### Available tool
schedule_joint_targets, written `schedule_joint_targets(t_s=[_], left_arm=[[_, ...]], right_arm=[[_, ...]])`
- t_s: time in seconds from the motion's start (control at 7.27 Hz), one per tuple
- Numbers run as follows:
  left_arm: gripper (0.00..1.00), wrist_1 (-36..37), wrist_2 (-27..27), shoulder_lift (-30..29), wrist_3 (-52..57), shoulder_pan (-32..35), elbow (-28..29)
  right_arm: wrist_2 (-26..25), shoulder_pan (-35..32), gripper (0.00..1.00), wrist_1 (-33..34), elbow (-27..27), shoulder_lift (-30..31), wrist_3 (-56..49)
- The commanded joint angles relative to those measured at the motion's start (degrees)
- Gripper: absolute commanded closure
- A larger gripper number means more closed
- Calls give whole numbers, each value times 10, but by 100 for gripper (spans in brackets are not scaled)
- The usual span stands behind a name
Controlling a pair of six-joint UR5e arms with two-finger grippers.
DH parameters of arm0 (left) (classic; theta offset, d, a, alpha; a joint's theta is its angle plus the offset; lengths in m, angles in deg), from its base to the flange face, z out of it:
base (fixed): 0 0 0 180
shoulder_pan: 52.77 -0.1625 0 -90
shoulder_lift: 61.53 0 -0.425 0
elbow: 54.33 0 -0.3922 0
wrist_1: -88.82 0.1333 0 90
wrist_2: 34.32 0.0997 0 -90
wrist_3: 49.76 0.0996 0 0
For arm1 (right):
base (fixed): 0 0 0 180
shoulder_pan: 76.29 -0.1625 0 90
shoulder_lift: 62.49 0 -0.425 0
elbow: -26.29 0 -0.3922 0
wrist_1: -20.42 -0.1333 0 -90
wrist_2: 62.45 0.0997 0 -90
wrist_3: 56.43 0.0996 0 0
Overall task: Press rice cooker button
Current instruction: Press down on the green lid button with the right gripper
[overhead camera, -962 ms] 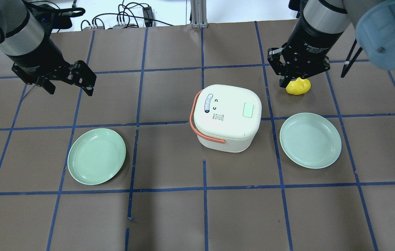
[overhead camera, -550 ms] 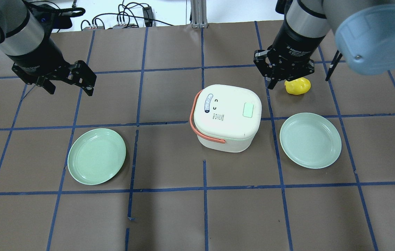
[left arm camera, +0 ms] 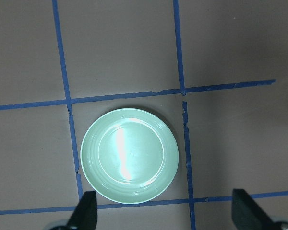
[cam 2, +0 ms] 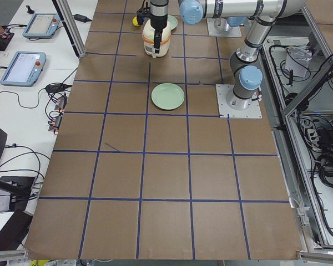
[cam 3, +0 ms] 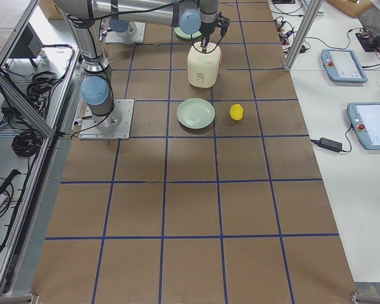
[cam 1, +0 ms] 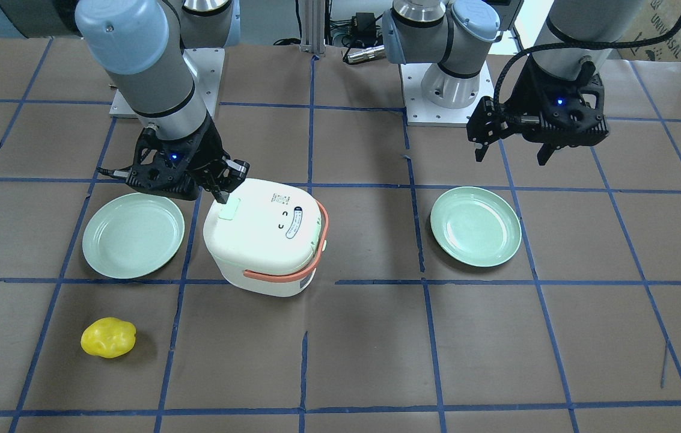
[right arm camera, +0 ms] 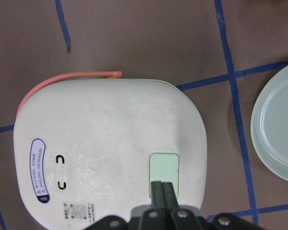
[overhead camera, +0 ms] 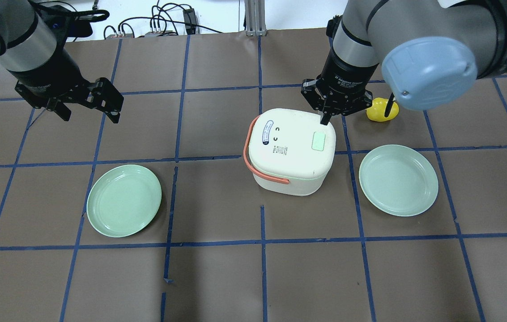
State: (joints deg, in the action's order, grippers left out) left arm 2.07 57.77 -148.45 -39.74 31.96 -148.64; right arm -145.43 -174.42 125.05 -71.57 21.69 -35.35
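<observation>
The white rice cooker (overhead camera: 287,154) with an orange handle stands mid-table, lid closed. Its pale green button (overhead camera: 319,141) sits on the lid's right side. My right gripper (overhead camera: 325,119) is shut and empty, its tips together close to the button. In the right wrist view the shut fingertips (right arm camera: 162,190) point at the near edge of the button (right arm camera: 164,166); I cannot tell whether they touch it. The front view shows the same gripper (cam 1: 220,196) by the button (cam 1: 229,210). My left gripper (overhead camera: 88,112) is open and empty, hovering far left of the cooker.
A green plate (overhead camera: 124,200) lies front left and another green plate (overhead camera: 398,180) lies right of the cooker. A yellow lumpy object (cam 1: 108,337) lies behind the right plate, partly hidden by my right arm in the overhead view. Blue tape lines grid the brown table.
My right gripper has moved left, from over the yellow object to the cooker's lid beside the button. The left arm has not moved.
</observation>
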Motion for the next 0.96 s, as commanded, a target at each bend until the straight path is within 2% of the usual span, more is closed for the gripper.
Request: schedule_joint_targets(t_s=[0.0, 0.83], left_arm=[[0, 0, -1, 0, 0, 0, 0], [0, 0, 0, 0, 0, 0, 0]], right_arm=[[1, -1, 92, 26, -21, -1, 11], [0, -1, 92, 29, -24, -11, 8]])
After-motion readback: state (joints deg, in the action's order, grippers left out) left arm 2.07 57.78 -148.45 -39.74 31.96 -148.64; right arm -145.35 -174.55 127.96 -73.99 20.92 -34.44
